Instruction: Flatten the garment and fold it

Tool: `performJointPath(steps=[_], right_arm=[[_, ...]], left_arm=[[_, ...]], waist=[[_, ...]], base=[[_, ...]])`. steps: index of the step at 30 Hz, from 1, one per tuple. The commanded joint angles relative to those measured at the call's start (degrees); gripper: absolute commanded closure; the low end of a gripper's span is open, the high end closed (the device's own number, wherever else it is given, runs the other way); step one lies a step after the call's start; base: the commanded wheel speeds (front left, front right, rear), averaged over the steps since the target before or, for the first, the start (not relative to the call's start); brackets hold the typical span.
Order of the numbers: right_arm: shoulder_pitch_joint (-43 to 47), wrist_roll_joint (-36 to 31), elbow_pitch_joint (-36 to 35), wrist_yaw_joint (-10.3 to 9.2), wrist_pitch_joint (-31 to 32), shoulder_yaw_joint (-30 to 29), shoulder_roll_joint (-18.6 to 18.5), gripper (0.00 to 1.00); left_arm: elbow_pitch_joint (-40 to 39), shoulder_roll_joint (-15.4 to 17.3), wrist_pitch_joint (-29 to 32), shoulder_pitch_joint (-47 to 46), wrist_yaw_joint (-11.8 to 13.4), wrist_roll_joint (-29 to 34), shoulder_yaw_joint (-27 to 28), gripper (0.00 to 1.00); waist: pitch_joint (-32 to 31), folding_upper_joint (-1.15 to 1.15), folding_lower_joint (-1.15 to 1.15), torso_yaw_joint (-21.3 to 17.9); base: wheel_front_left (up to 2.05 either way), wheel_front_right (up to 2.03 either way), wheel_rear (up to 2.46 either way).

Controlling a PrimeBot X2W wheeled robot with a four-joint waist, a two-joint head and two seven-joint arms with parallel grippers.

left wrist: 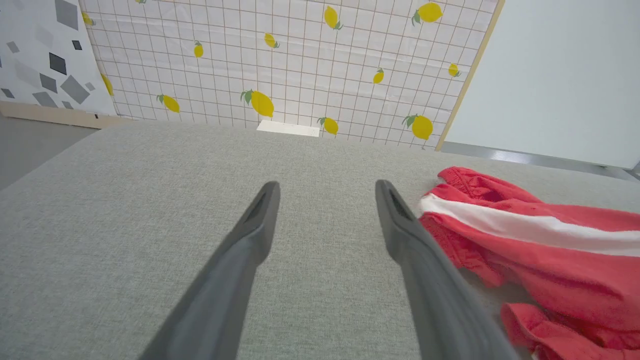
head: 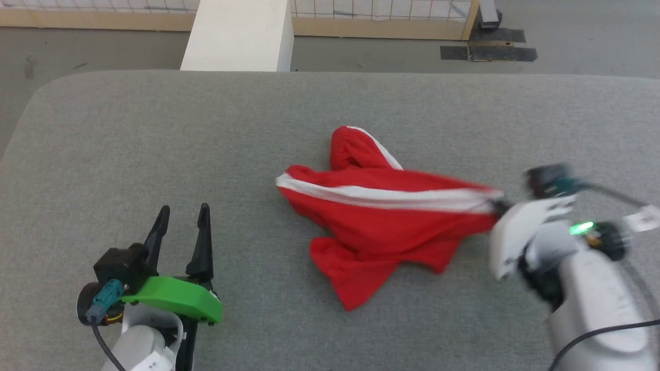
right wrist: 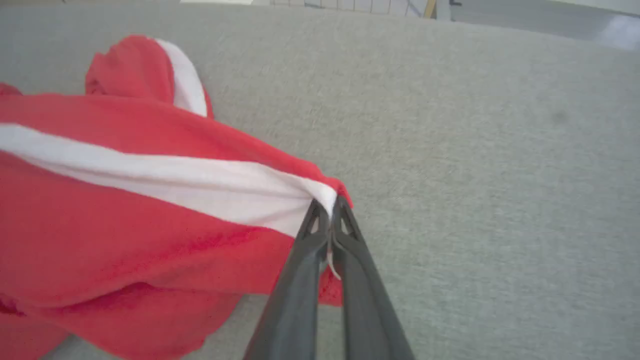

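The garment is a pair of red shorts with a white side stripe, lying crumpled in the middle of the grey padded table. My right gripper is shut on the garment's right-hand corner, where the stripe ends. In the right wrist view the right gripper pinches the cloth, and the garment stretches away to the left. My left gripper stands open at the lower left, well apart from the cloth. Between the left gripper's fingers lies bare table, with the garment just to their right.
A white block stands beyond the table's far edge. Behind it runs a gridded partition with lemon prints on a wooden base. Grey floor surrounds the table, with dark tape patches at the far right.
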Motion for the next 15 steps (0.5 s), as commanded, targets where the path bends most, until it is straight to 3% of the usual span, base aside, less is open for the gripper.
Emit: performJointPath(steps=[1, 5, 10, 11, 12, 15], right_arm=[[-1.49, -2.11, -1.29, -0.08, -0.35, -3.10, -0.14, 1.00], [-0.87, -6.77, -2.76, -0.08, 1.60, -10.42, -0.31, 1.00], [2.46, -9.01, -1.44, -0.08, 3.52, -14.97, -0.23, 0.98], [3.01, -8.94, -1.11, -0.08, 3.26, -15.53, -0.20, 0.57], [3.23, -8.37, -1.12, -0.08, 2.55, -15.93, -0.18, 0.00], [3.63, -4.03, -2.12, -0.08, -1.64, -16.51, -0.14, 0.00]], left_arm=[[0.08, -0.36, -0.43, -0.53, -0.36, -0.57, 0.22, 0.00], [0.58, -0.72, -0.43, -0.37, -1.05, -0.88, 0.22, 0.00], [1.69, -1.13, -0.43, -0.01, -1.50, -1.31, 0.13, 0.00], [1.83, -1.19, -0.43, 0.12, -1.55, -1.37, 0.13, 0.00], [1.93, -1.21, -0.43, 0.23, -1.59, -1.42, 0.12, 0.00], [2.18, -1.12, -0.43, 0.36, -1.74, -1.60, 0.09, 0.00]], waist=[[-0.35, 0.00, 0.00, -0.27], [-0.66, 0.00, 0.00, -0.25], [-0.99, 0.00, 0.00, -0.02], [-1.12, 0.00, 0.00, 0.00], [-1.23, 0.00, 0.00, 0.02], [-1.79, 0.00, 0.00, 0.04]], base=[[0.00, 0.00, 0.00], [0.00, 0.00, 0.00], [0.00, 0.00, 0.00], [0.00, 0.00, 0.00], [0.00, 0.00, 0.00], [0.00, 0.00, 0.00]])
